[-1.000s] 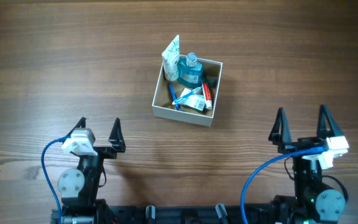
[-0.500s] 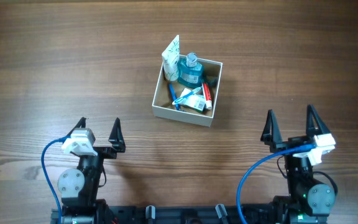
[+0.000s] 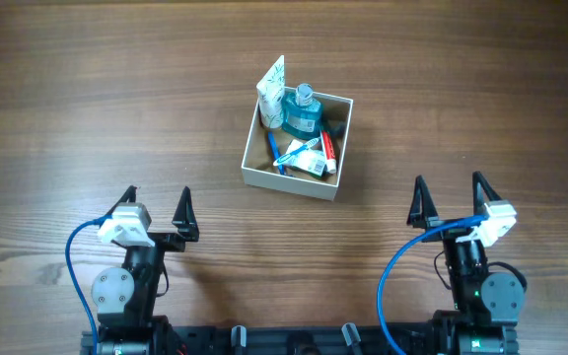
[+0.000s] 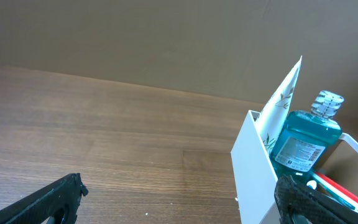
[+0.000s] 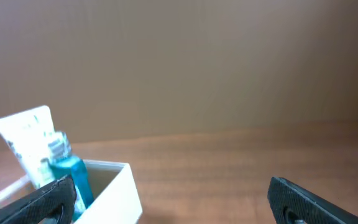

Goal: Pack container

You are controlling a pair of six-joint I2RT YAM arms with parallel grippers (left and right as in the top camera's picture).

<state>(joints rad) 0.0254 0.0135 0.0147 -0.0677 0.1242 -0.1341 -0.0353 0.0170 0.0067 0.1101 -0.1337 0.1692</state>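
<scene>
The container, a square white-walled box with a tan inside, stands at the table's middle. In it are a teal mouthwash bottle, a white tube leaning over the far-left corner, a blue toothbrush and a red-and-white toothpaste tube. My left gripper is open and empty near the front left. My right gripper is open and empty near the front right. The container also shows in the left wrist view and in the right wrist view, with the bottle and tube.
Bare wooden tabletop surrounds the container on all sides. Blue cables loop at each arm's base along the front edge.
My right gripper has moved left and turned slightly counterclockwise, still open. The left arm and the container have not moved.
</scene>
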